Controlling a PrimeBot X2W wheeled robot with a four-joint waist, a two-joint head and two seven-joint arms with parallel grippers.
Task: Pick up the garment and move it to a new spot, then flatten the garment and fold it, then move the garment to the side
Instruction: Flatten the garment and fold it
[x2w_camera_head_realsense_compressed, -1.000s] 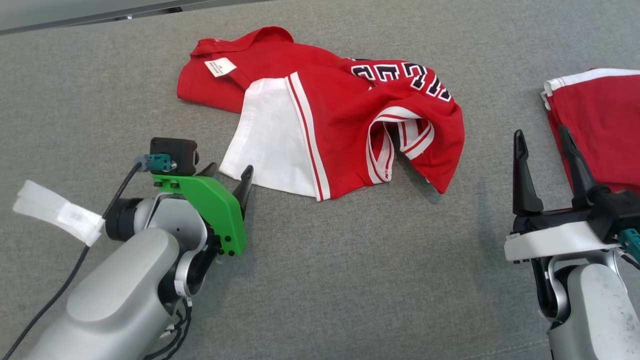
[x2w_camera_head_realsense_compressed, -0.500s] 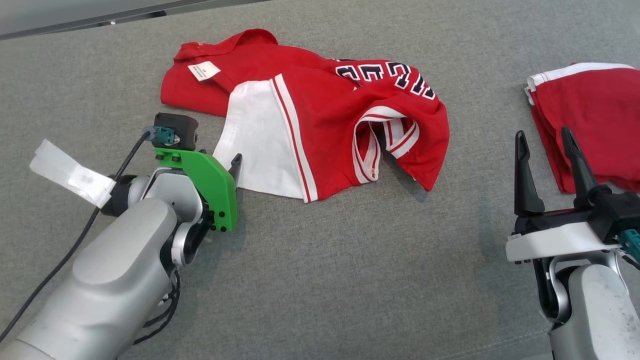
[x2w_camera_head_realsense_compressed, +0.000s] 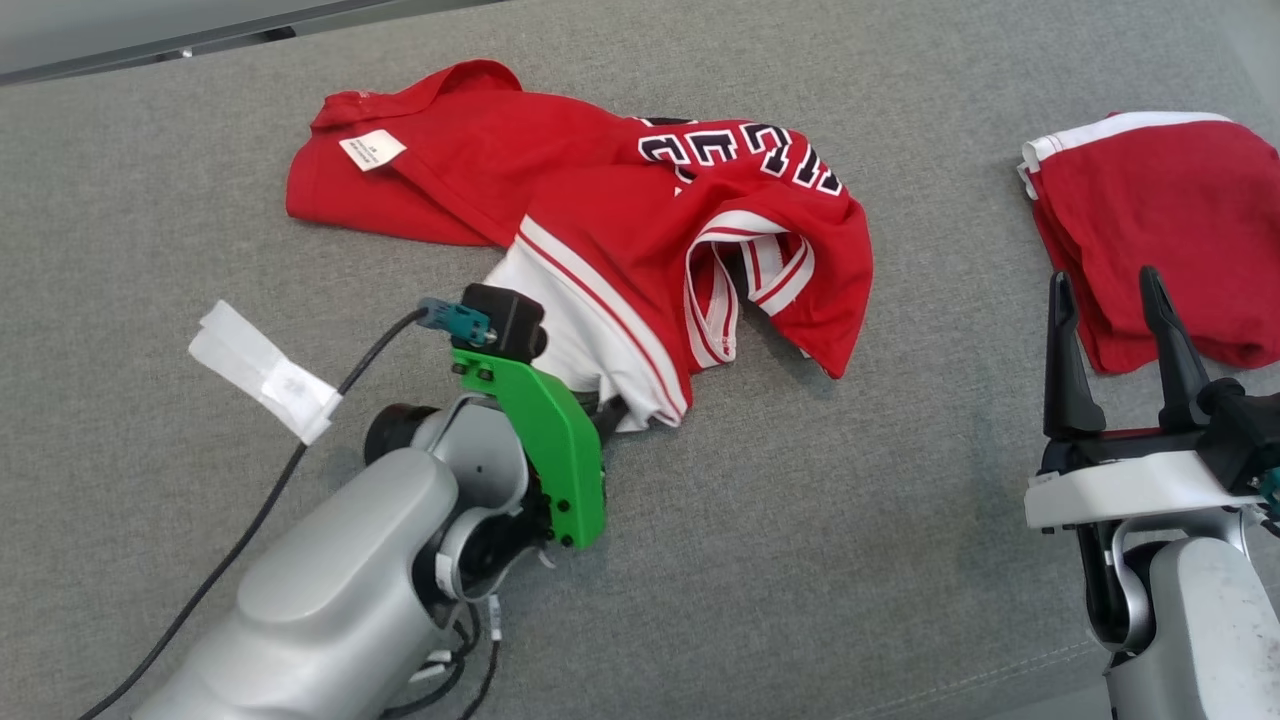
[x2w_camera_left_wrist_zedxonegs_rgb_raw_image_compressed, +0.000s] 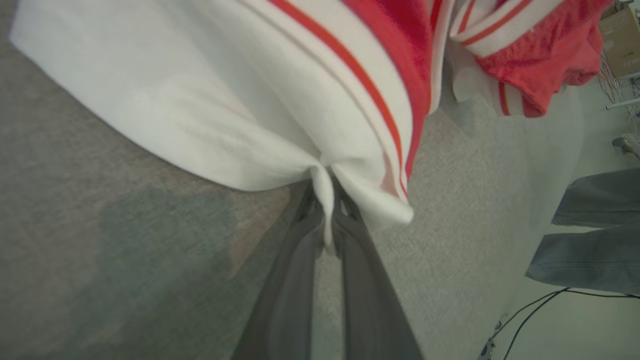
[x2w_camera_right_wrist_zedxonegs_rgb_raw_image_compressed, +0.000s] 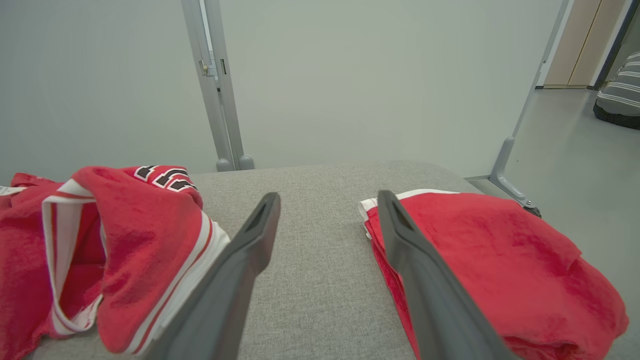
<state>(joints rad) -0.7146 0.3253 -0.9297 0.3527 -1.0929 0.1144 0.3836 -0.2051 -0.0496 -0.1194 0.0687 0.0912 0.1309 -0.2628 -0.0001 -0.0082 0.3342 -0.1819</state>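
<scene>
Two long dark fingers of the left gripper (x2w_camera_left_wrist_zedxonegs_rgb_raw_image_compressed: 327, 200) are pinched together on the lower edge of the white side panel (x2w_camera_left_wrist_zedxonegs_rgb_raw_image_compressed: 200, 100), and the cloth bunches into a tight pleat where they bite. That panel belongs to the crumpled red basketball jersey with white-and-red striped trim and dark lettering (x2w_camera_head_realsense_compressed: 640, 200), which lies heaped toward the far middle of the grey woven cushion surface (x2w_camera_head_realsense_compressed: 800, 550), its near corner drawn up toward the gripper.

It looks to me like thin, light knit: limp, with no stiffness at all, so it should trail and sag from whatever point holds it rather than lift as a sheet. A grip on one corner will probably drag the rest along in a rope. I would say the hemmed edges and striped bands are the surest places to hold, being thicker and less likely to slide out.

Off to the right, the right gripper (x2w_camera_head_realsense_compressed: 1100, 290) stands with its jaws well apart, holding nothing, just in front of a second, folded red garment with a white band (x2w_camera_head_realsense_compressed: 1150, 220).
</scene>
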